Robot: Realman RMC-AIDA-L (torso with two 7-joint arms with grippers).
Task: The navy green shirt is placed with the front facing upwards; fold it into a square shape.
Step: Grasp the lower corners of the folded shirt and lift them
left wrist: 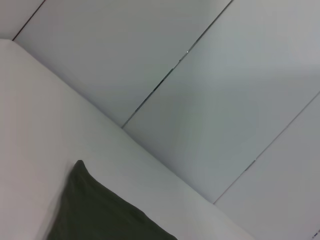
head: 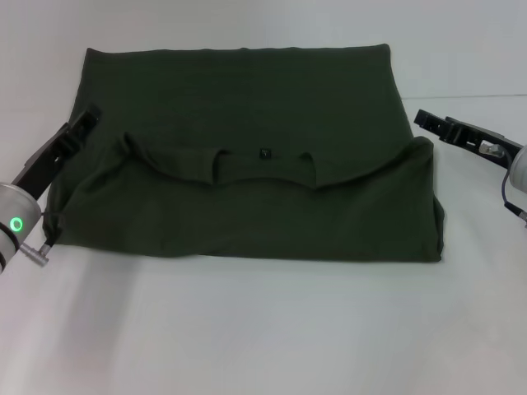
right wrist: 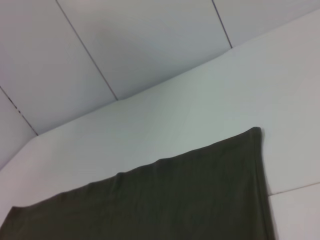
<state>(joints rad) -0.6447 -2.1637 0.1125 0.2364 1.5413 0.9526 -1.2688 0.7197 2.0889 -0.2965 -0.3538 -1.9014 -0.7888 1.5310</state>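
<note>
The dark olive-green cotton shirt is laid flat on the white table, folded over once so that its plain back and round collar show on top. The left gripper is held at the shirt's left edge and the right gripper just beside its right edge; whether either is parted or closed cannot be told.

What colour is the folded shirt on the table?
The shirt is plain dark olive green; the head view shows it best.
</note>
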